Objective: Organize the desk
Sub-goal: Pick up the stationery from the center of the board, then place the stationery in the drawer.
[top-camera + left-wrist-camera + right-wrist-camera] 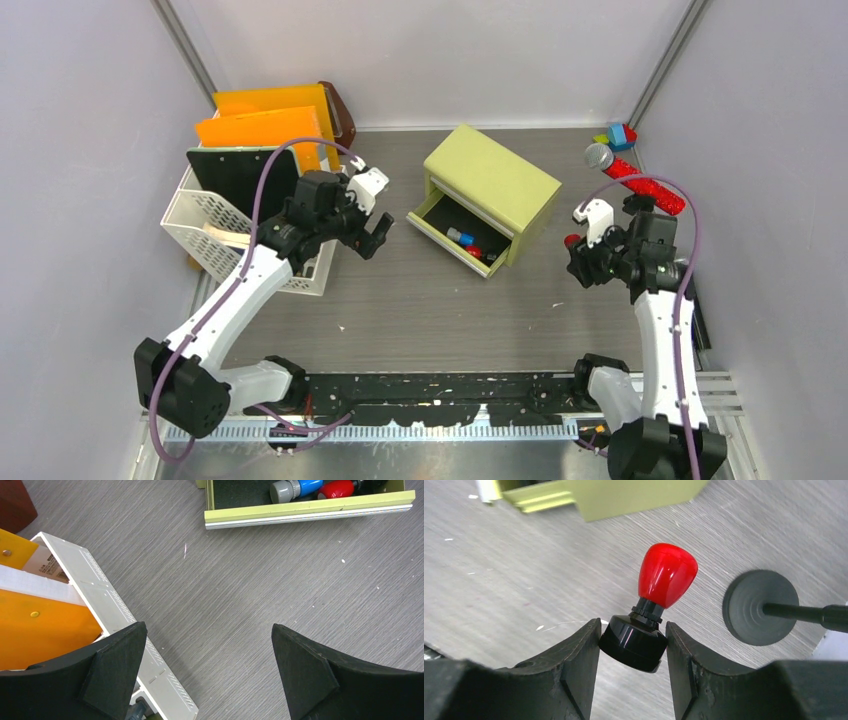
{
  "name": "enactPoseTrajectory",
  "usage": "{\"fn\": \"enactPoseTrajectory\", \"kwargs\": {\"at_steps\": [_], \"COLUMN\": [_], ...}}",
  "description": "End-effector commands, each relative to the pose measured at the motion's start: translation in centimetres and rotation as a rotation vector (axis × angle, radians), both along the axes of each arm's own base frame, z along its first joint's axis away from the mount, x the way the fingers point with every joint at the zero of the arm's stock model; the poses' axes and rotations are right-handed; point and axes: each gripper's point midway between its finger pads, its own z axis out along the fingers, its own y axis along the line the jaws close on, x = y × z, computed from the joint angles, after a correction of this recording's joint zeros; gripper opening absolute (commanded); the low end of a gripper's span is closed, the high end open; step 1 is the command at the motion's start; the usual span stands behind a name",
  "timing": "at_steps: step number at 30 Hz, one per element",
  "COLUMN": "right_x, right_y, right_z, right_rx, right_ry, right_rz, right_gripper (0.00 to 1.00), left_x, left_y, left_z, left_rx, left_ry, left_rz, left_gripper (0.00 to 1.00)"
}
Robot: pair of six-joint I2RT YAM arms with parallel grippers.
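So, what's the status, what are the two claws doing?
Left gripper open over desk. Right gripper shut on red-knobbed stamp. Drawer open, nothing seen blocking.

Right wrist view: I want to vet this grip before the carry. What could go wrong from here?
1. The right gripper has its jaws pinching only the round black base of the red-knobbed object, which sits tilted. It could pivot or slip out.
2. The dark disc on a rod lies close beside it and might get knocked.
3. The open drawer already holds a blue-capped tube and a red item, so placing another piece there could jam.
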Motion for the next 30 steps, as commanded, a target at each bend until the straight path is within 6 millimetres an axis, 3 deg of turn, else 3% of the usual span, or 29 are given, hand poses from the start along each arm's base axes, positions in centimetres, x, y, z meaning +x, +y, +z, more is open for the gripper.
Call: {"fn": "enactPoseTrajectory", "kwargs": {"at_steps": [1,5,11,13,15,17,21,26,30], "right_x": [-3.6,-3.5,-1.3,-0.9,0.2,0.5,1.8,3.5,5.4], "right_y": [3.8,5.8,8.4,10.8,11.7,14.2,17.4,20.0,21.2], "right_z": [4.2,8.3,11.8,12.1,12.3,12.0,11.7,10.7,8.5], "right_rx": [0.115,0.205,0.275,0.257,0.238,0.228,0.179,0.122,0.079], "right_ry": [-0.007,-0.068,-0.124,-0.129,-0.139,-0.117,-0.115,-0.096,-0.047], "right_rz": [0.159,0.215,0.26,0.321,0.314,0.369,0.425,0.47,0.495], "right_gripper": [0.26,0.27,0.27,0.27,0.26,0.26,0.26,0.26,0.26], "left_x": [0.9,1.0,1.3,1.4,1.5,1.5,1.5,1.4,1.4], "left_y": [-0.7,-0.8,-0.6,-0.4,-0.3,-0.2,0.1,0.3,0.4], "left_z": [1.3,1.3,1.1,1.0,0.9,0.7,0.7,0.5,0.6], "left_rx": [-0.021,-0.024,-0.012,-0.006,-0.001,0.004,0.013,0.02,0.025], "left_ry": [-0.041,-0.028,-0.014,-0.013,-0.014,-0.011,-0.012,-0.014,-0.018], "left_rz": [-0.016,-0.01,0.01,0.018,0.025,0.03,0.041,0.046,0.048], "left_gripper": [1.0,1.0,1.0,1.0,1.0,1.0,1.0,1.0,1.0]}}
